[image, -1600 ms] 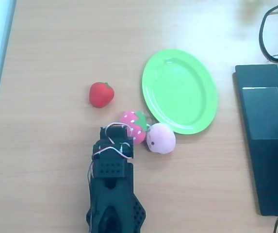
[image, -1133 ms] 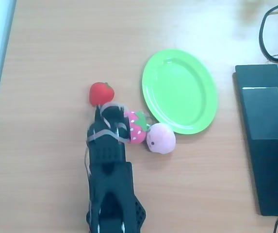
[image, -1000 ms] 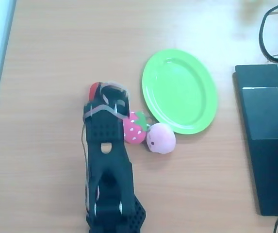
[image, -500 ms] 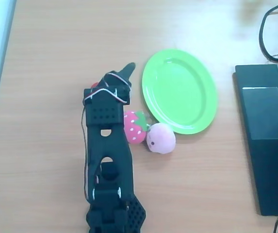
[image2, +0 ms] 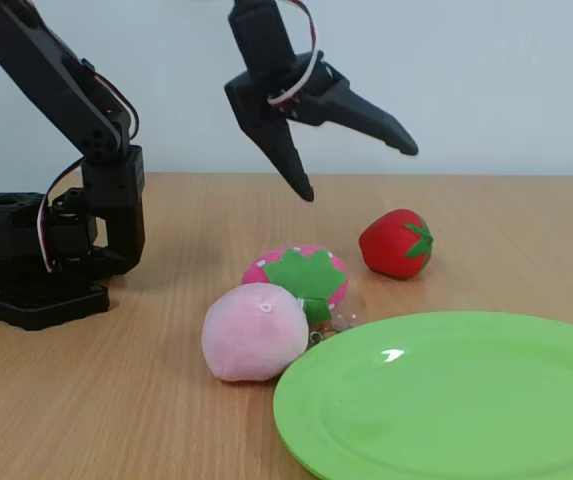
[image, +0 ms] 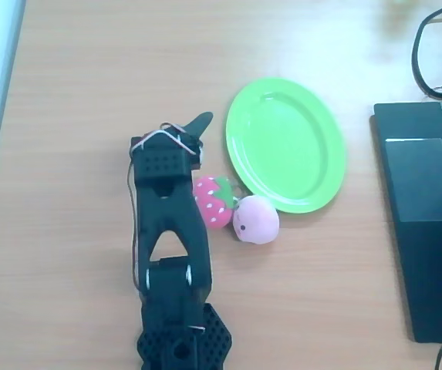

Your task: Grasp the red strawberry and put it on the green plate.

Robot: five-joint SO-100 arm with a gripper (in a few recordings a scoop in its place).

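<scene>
The red strawberry lies on the wooden table in the fixed view, beyond the green plate. My black gripper hangs open in the air just above it and slightly to its left, with nothing between the fingers. One finger points down and the other juts out to the right. In the overhead view the gripper covers the red strawberry, and the green plate lies empty to its right.
A pink strawberry with white dots and a pale pink round toy sit against the plate's near rim, right of the arm. A dark laptop and cables fill the right edge. The arm's base stands at left.
The gripper moved away from the pink strawberry, forward over the red strawberry, which it now covers from above. Its jaws have spread open.
</scene>
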